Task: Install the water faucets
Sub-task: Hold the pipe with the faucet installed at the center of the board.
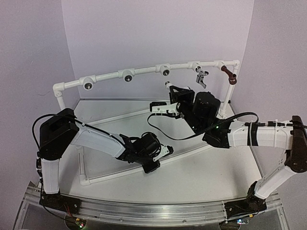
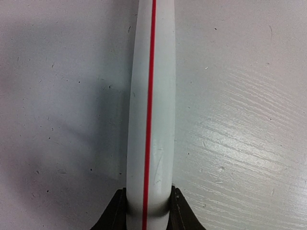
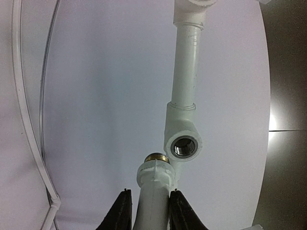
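Two holds: clamps red-striped white PVC pipe (image 2: pixel 148 120) in left gripper (image 2: pixel 147 203); pinches white plastic brass-threaded faucet (image 3: pixel 154 184) in right gripper (image 3: pixel 148 206), brass end ahead of fingertips, near white tee socket (image 3: pixel 183 143).

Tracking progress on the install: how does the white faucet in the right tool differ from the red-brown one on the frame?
The white faucet is clamped in the right tool, its brass thread bare and not in the open tee socket nearby; the red-brown faucet is already mounted on the pipe frame. One is white, the other dark red-brown. Both are small taps.
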